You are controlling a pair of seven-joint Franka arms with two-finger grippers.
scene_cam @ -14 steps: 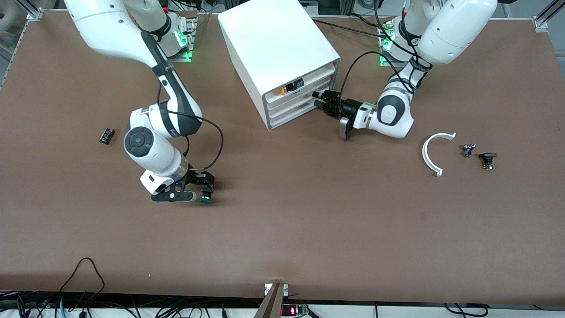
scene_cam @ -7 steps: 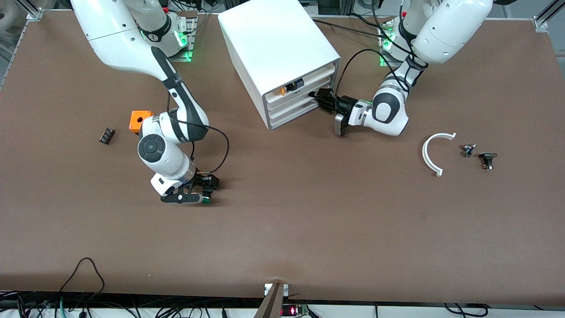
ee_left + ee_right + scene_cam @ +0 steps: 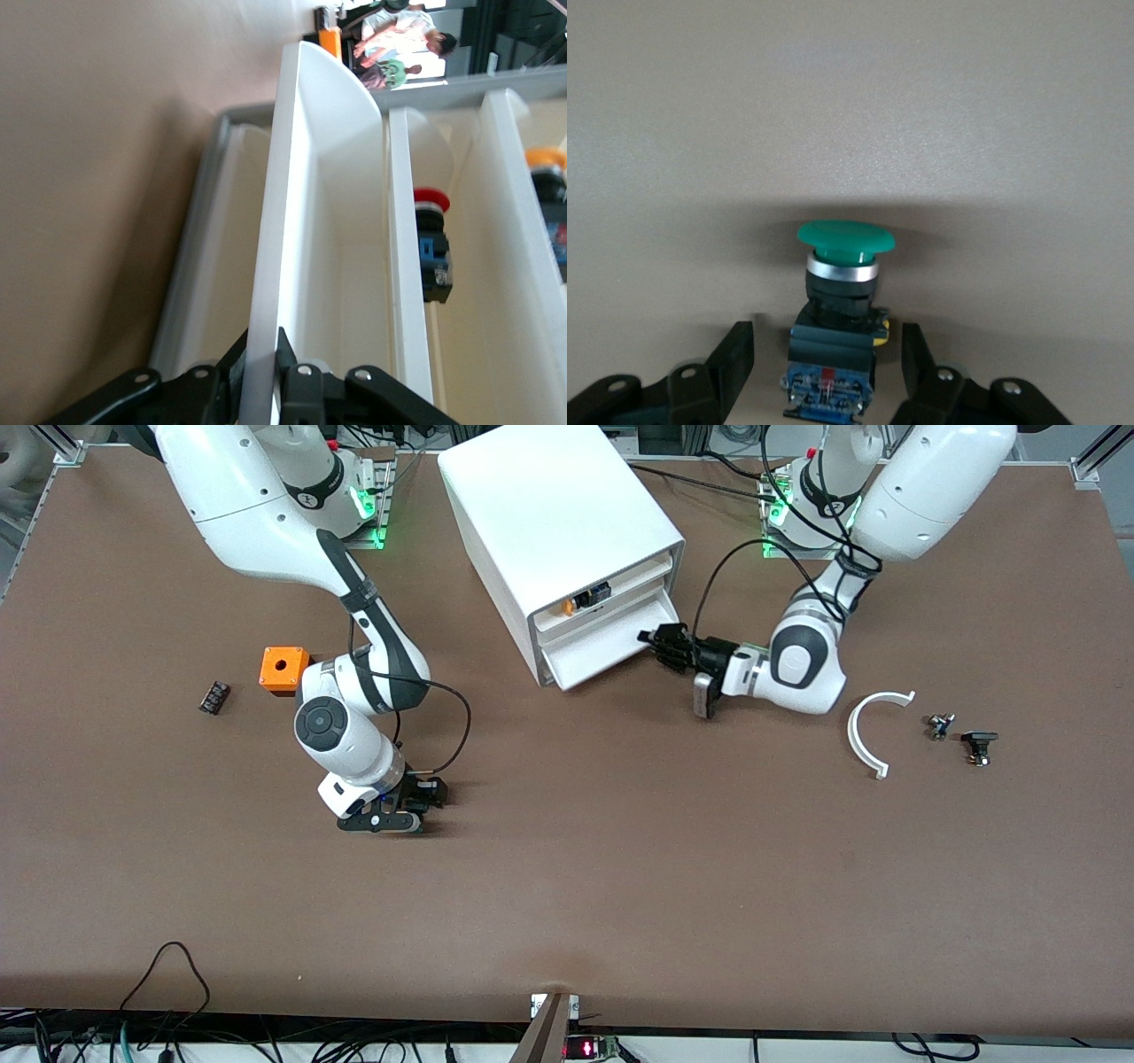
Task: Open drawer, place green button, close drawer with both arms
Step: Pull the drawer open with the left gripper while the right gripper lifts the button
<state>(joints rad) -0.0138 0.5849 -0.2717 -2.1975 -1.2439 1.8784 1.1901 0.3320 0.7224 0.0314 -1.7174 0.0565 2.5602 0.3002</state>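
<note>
I count two arms, one white cabinet [image 3: 554,522] with four drawers, one green button [image 3: 843,266], one orange cube [image 3: 283,669] and one small black block [image 3: 213,696]. Toward the left arm's end of the table I see one white curved piece [image 3: 864,735] and two tiny dark parts [image 3: 961,735].

The drawer [image 3: 607,642] is pulled part way out of the cabinet. Its long side runs along the cabinet front and its open side faces up. My left gripper [image 3: 663,646] is pinched tight on the drawer's front edge.

The button lies on its side on the table, closer to the camera than the orange cube. Its green cap points away from my right gripper [image 3: 828,359], and its black body sits between the open fingers [image 3: 735,354], which do not touch it.
</note>
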